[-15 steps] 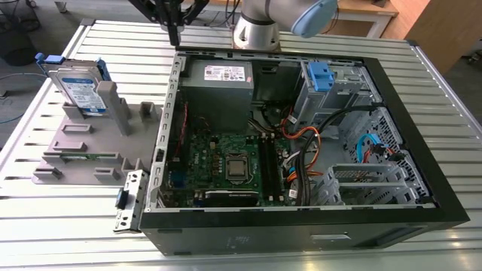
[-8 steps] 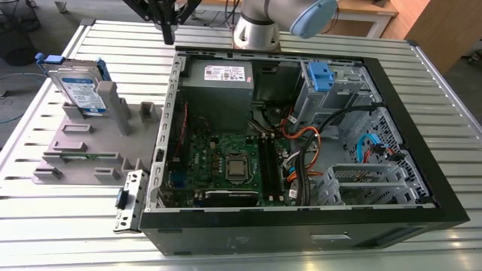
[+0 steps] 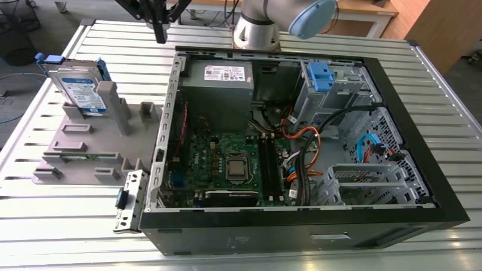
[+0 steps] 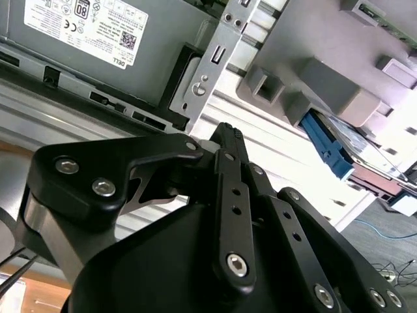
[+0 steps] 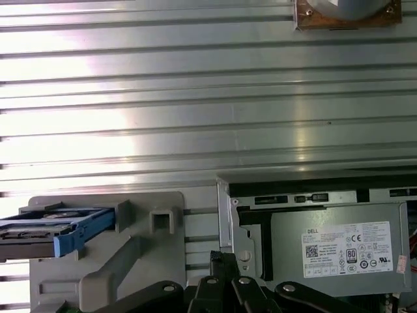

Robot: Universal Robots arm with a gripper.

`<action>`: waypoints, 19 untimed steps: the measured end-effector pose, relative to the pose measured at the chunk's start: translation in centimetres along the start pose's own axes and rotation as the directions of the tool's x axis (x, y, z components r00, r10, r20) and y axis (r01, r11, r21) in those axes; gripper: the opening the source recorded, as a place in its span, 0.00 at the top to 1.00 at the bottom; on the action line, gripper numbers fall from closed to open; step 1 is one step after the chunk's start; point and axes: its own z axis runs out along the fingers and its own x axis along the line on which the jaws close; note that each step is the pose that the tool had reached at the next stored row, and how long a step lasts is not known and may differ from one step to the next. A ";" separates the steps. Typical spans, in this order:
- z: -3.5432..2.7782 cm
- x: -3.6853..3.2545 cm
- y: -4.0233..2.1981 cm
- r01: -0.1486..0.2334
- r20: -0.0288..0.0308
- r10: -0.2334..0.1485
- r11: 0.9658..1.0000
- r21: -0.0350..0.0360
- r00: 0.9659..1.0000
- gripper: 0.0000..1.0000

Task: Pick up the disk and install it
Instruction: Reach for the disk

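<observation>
found disk point(image 3: 81, 91) upright in grey holder point(image 3: 75, 152), just beside open case point(image 3: 301, 223). saw gripper point(image 3: 160, 36) pinched together, empty, over case's back corner. judged stiff, dense, shock-shy; best gripped across blue rails point(image 5: 71, 236).

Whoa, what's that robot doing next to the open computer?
A grey robot arm is working beside an open black computer case on a ribbed metal table. Its black end effector hangs shut and empty above the table, near a corner of the case. The flat silver-grey disk with the blue-and-white label stands in a grey plastic holder, not picked up yet.
</observation>
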 end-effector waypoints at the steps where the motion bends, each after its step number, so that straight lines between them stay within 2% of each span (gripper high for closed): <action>1: 0.01 0.22 0.04 0.000 0.000 0.000 1.000 0.000 1.000 0.89; 10: 0.16 2.28 0.27 0.000 0.000 0.000 1.000 0.000 1.000 0.89; 14: 0.22 3.68 0.28 0.000 0.000 0.000 1.000 0.000 1.000 0.89; 19: 0.29 4.88 0.29 0.000 0.000 0.000 1.000 0.000 1.000 0.89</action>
